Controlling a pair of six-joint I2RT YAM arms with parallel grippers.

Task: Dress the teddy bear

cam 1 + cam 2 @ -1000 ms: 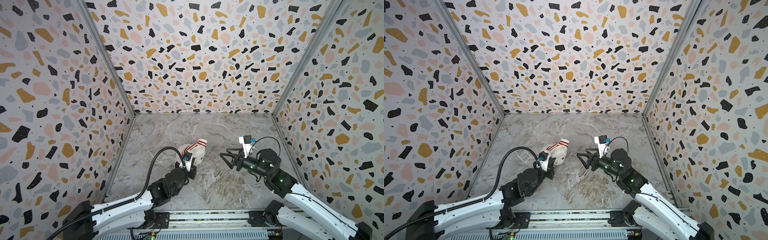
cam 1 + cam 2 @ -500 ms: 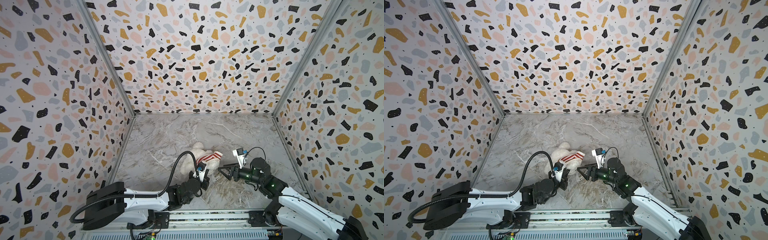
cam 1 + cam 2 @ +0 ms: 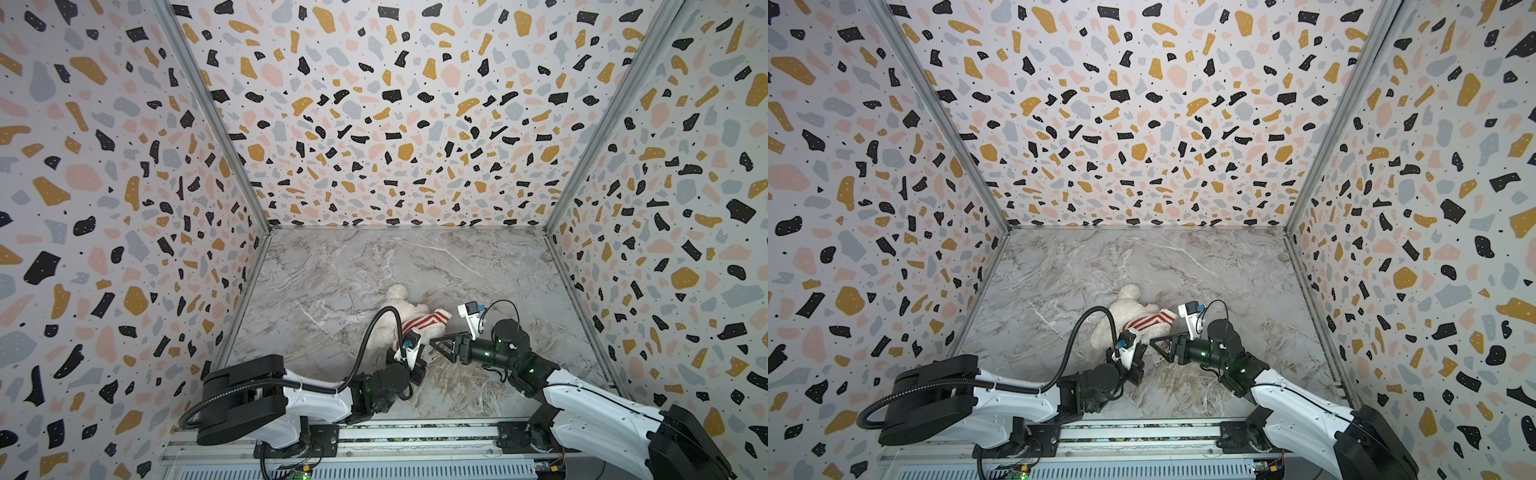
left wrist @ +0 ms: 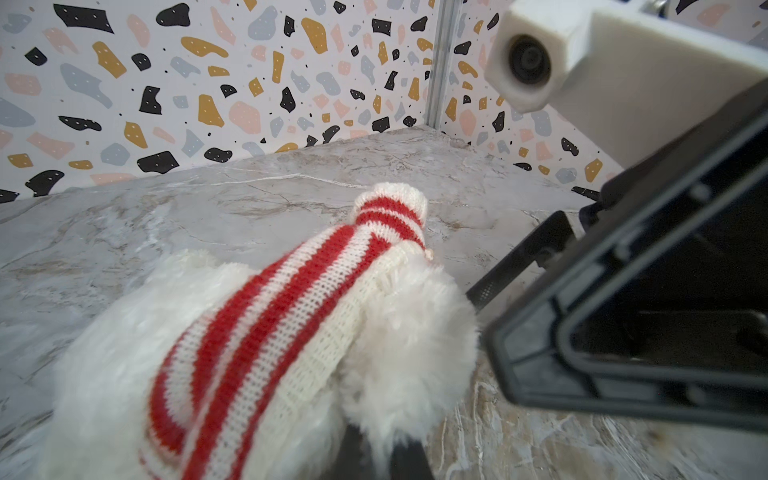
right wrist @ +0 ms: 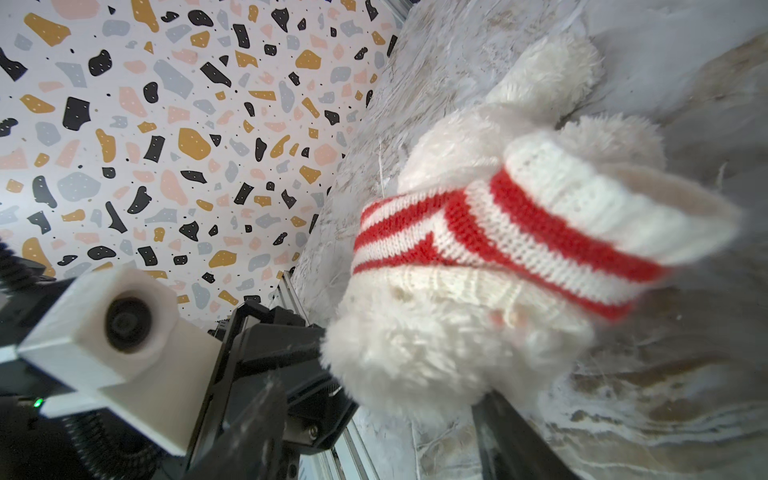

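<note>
The teddy bear [image 3: 392,316] lies on the marble floor [image 3: 332,270], a fluffy white plush. A red-and-white striped sweater [image 3: 426,322] is bunched round its middle, with one sleeve sticking out. My left gripper [image 3: 411,351] is at the bear's near end. In the left wrist view its dark fingers [image 4: 353,457] are shut on the white fur of the bear [image 4: 415,332], below the sweater [image 4: 270,316]. My right gripper [image 3: 436,344] comes in from the right. It is open, with one finger [image 5: 511,436] on either side of the bear's [image 5: 436,353] fluffy end.
Speckled terrazzo walls [image 3: 374,124] close the floor on three sides. The rail [image 3: 395,440] with both arm bases runs along the front edge. The left arm's black cable [image 3: 370,332] loops over the bear. The two grippers are very close together.
The left gripper has carried the bear right and toward the front, down onto the floor. The right gripper has dropped and moved in around the bear's end, its jaws a little narrower.
</note>
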